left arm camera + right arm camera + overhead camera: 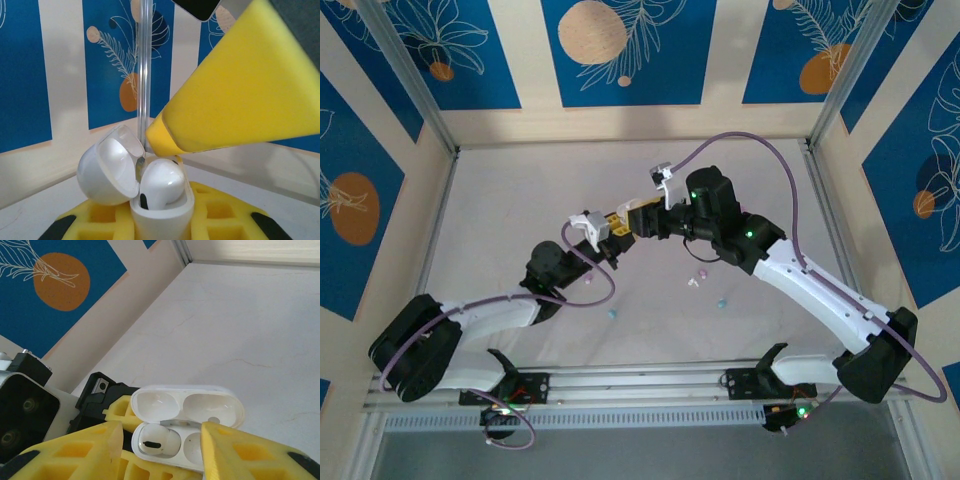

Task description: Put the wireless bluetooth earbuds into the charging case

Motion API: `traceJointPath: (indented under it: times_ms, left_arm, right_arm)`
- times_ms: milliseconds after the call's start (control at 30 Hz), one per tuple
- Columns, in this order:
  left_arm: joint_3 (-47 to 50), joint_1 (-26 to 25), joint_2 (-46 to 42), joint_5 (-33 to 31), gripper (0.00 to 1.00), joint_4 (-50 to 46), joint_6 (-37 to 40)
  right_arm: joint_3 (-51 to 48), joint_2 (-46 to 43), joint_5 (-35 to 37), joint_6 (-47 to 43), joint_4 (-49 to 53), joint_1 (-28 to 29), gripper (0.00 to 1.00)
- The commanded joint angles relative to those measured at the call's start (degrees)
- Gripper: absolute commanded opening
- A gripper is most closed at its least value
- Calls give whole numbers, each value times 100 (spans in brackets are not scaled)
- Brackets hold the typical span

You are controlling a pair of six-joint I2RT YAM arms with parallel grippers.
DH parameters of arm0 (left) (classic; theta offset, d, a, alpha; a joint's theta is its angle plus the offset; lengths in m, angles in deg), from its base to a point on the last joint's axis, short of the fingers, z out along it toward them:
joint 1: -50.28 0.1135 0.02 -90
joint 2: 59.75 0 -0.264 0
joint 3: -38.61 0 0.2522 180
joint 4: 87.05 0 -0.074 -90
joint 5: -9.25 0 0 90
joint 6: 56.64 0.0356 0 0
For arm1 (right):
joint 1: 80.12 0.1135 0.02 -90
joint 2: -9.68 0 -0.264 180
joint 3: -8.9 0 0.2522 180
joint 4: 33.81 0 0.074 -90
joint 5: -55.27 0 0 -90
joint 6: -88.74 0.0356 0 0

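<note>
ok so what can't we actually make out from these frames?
- Right wrist: the charging case base is cut off by the bottom edge and partly covered by the right hand's yellow fingers.
- Left wrist: the case's second slot is hidden behind the seated white earbud and the right hand's finger above it.
- Top external: the case is lost where the arms meet; the loose earbuds on the table are too small to tell orientation.

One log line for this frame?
left gripper: shut on charging case | lid: open | white earbud: seated | other slot: empty | right gripper: open over case
</note>
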Motion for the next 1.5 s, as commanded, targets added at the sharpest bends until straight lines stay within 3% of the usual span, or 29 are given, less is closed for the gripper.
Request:
traceJointPath:
  times_ms: [0, 167, 300, 433, 533, 733, 1000, 1233, 1467]
  left_arm:
    - [77, -23, -227, 43, 0, 179, 135]
    - [221, -25, -350, -103, 0, 156, 217]
    - [347, -28, -513, -162, 0, 73, 235]
    - [532, -29, -717, -242, 0, -42, 204]
    - [613, -22, -898, -261, 0, -246, 204]
    - [662, -25, -1175, -314, 0, -572, 293]
    - [706, -28, -1290, -340, 0, -648, 276]
    - [750, -25, -1467, -417, 0, -840, 276]
    - [728, -26, -1530, -490, 0, -944, 330]
  right_arm:
    - [119, -308, 94, -13, 219, -18, 48]
    - [-78, -941, 987, -119, 515, -126, 51]
    - [-320, -1165, 1578, 431, 1441, -844, 52]
    - [-660, -885, 549, 906, 2478, -1980, 52]
    - [-1021, -510, -58, 820, 2853, -2361, 50]
    - [-1420, 313, -582, 458, 2820, -2010, 48]
    - [-953, 1592, 509, 56, 3099, -1311, 51]
    - [-917, 2052, 566, 0, 2785, -1297, 59]
    - [-876, 2391, 597, -3, 2668, -1281, 59]
